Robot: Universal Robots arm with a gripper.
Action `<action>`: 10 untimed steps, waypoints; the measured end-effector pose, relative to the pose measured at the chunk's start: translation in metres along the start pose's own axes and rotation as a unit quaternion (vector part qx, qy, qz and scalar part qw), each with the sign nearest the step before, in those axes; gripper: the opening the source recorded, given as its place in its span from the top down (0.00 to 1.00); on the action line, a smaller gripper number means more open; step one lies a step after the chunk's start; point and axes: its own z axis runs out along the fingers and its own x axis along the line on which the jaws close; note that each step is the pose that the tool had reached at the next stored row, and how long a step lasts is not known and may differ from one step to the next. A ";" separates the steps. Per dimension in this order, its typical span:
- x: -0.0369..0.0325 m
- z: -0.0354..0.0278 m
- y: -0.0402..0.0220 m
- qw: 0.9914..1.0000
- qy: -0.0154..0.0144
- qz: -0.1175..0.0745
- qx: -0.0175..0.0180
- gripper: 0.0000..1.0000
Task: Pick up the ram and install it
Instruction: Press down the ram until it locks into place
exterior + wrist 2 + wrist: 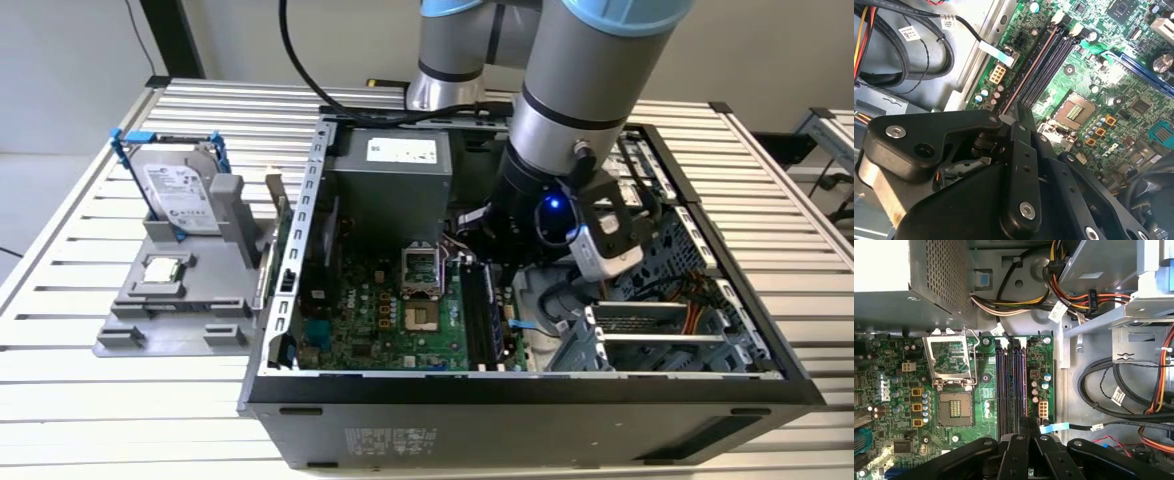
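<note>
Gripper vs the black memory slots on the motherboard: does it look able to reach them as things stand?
Likely yes. The gripper hangs right over the memory slots inside the open case, with nothing visible between them; the cables lie off to one side of the board.

slatted metal table (80, 300), pale wall (67, 60)

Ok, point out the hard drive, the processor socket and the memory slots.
hard drive (178, 190): exterior view, its labelled face.
processor socket (955, 407): first wrist view, its contact field.
memory slots (1011, 385): first wrist view, mid-length of the bank.
</note>
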 end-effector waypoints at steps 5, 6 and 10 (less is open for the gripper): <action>0.0000 -0.0001 0.0000 1.000 0.001 -0.022 0.000 1.00; 0.0000 -0.0001 0.0000 1.000 0.001 -0.028 0.000 1.00; 0.0000 0.0001 0.0001 0.999 0.001 -0.047 0.000 1.00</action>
